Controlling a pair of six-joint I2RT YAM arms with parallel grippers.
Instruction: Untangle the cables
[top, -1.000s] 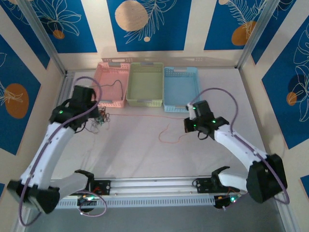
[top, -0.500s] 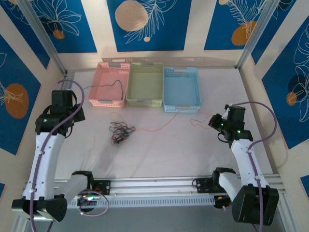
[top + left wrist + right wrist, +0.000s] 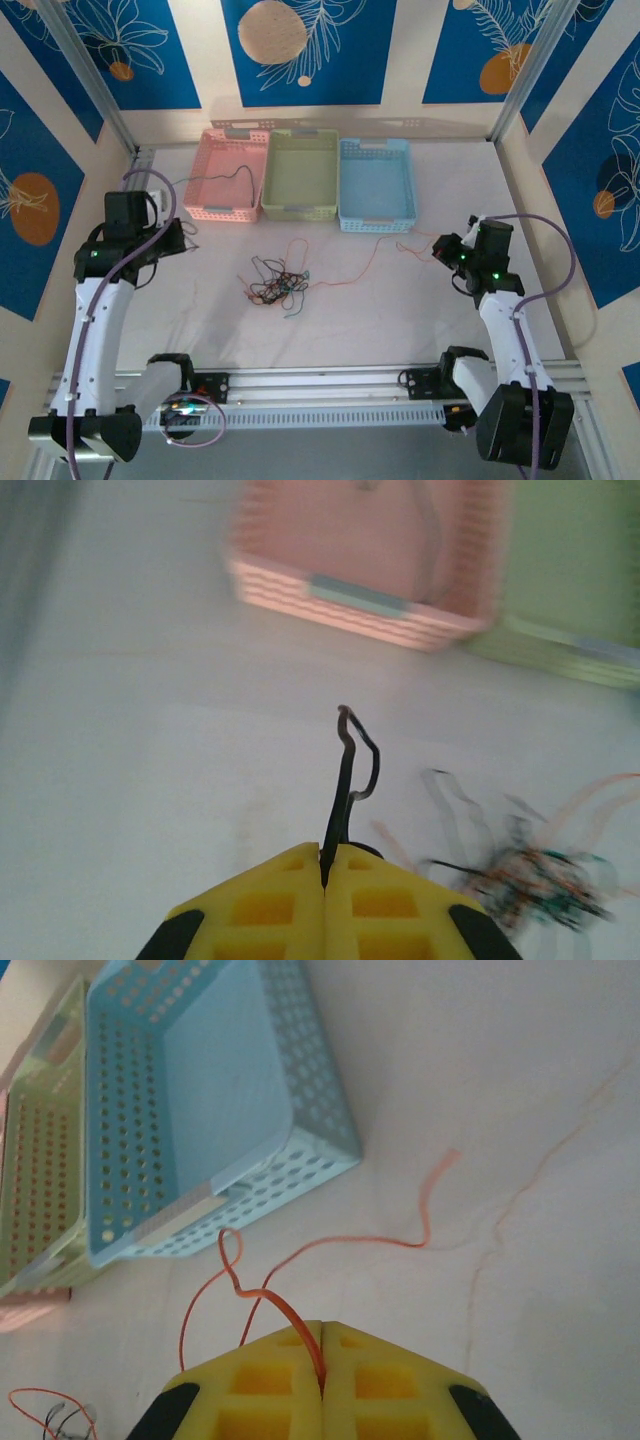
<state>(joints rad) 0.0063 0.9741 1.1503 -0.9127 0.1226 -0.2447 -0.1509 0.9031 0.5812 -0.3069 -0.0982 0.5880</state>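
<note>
Table (image 3: 400,320) with both arms spread wide: left arm (image 3: 100,310) out at the left edge, right arm (image 3: 505,320) out at the right. Three baskets in a row at the far side: pink basket (image 3: 215,212) left, green basket (image 3: 298,210) middle, blue basket (image 3: 375,222) right. One dark wire lies in the pink one.

Left gripper (image 3: 325,865): fingers pressed together, pinching a black cable (image 3: 343,775) that sticks up out of the tips. Right gripper (image 3: 322,1345): fingers also together, clamped on an orange cable (image 3: 350,1240) that loops out in front of the blue basket.

The cables (image 3: 278,285) sit as a small knot mid-table, near side of the green basket, between the two grippers and well apart from both. The orange strand trails from the knot toward the right gripper. The black cable in the left gripper is already free of the knot.

Step, as I read it: carrying the freed black cable away with the left gripper while the right holds the orange one. The knot looks only partly loosened. Next move likely needs a steady outward pull without losing the pinch, then freeing one strand and dropping it clear.
</note>
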